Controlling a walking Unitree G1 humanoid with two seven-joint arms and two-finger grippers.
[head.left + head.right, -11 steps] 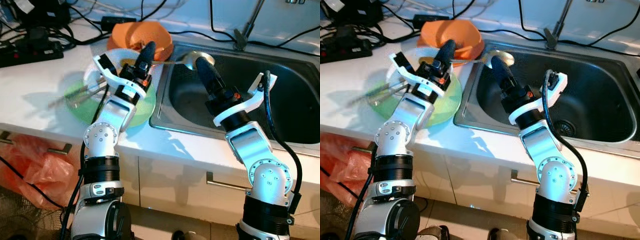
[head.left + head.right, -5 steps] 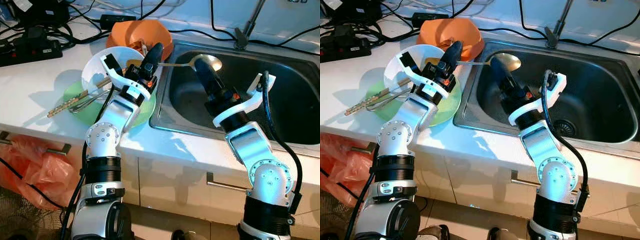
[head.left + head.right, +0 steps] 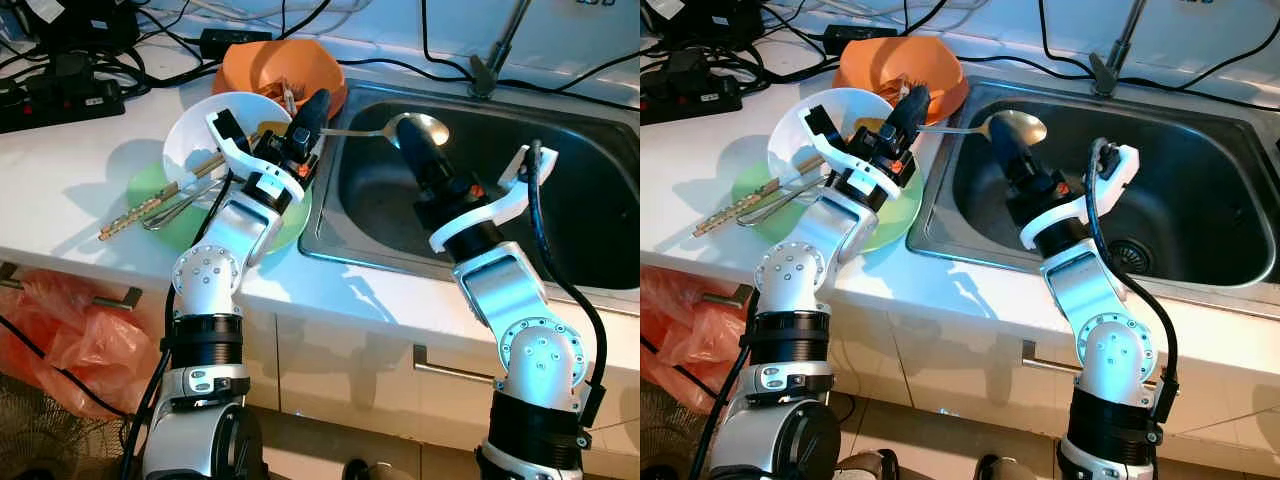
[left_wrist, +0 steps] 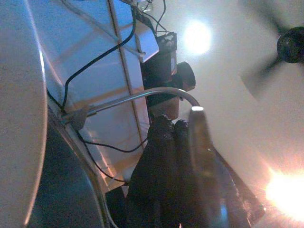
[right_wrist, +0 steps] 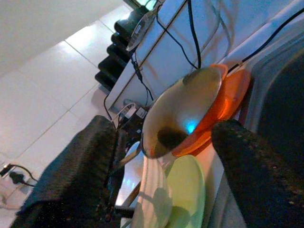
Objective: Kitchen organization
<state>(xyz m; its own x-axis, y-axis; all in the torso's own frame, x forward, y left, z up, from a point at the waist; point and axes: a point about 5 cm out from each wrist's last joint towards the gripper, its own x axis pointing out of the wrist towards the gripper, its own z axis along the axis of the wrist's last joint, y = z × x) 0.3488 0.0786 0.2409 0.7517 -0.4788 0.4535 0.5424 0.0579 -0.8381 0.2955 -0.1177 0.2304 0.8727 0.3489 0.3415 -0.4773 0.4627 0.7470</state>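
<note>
Left eye view shows the left tool [image 3: 312,108] raised over the edge between counter [image 3: 70,170] and sink [image 3: 560,180], its black fingers [image 4: 164,156] pressed together around the thin handle of a metal ladle [image 3: 425,128]. The ladle runs sideways from that grip, and its round bowl hangs over the left part of the sink basin. The right tool [image 3: 415,150] is held above the basin just below the ladle's bowl; in the right wrist view its two fingers [image 5: 251,166] stand spread apart with the shiny bowl [image 5: 183,111] between them, and whether they touch it cannot be told.

Behind the left arm, a white bowl [image 3: 200,130] sits tilted on a green plate [image 3: 150,195] on the counter. A pair of wooden chopsticks [image 3: 140,212] and a metal utensil [image 3: 185,205] lean out of the bowl toward the counter's front. An orange bowl [image 3: 265,65] sits just behind the white one, near the sink's back-left corner. Black cables [image 3: 60,60] and a power strip [image 3: 50,100] lie at the counter's far left. A faucet [image 3: 495,55] rises behind the sink. Below the counter, an orange plastic bag [image 3: 60,330] hangs beside a drawer handle.
</note>
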